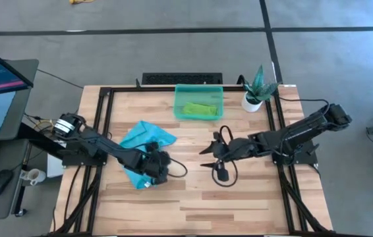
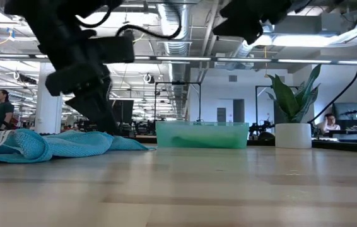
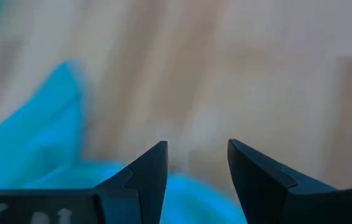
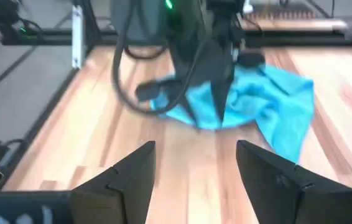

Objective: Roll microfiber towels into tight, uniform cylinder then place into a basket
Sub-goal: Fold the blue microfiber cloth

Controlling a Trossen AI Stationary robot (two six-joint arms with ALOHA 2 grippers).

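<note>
The green towel (image 1: 200, 108) already lies inside the basket (image 1: 180, 113). The blue towel (image 1: 148, 137) is crumpled and unrolled on the table, left of the basket and nearer the front edge. The left gripper (image 1: 157, 166) rests at its edge, fingers apart, grasping nothing. The right gripper (image 1: 209, 158) hovers just beside the towel, released. Rolling and placing the blue towel seems left.

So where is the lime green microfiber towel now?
High view: the lime green microfiber towel lies inside the translucent teal plastic basket, at the table's far edge, left of the potted plant.
</note>
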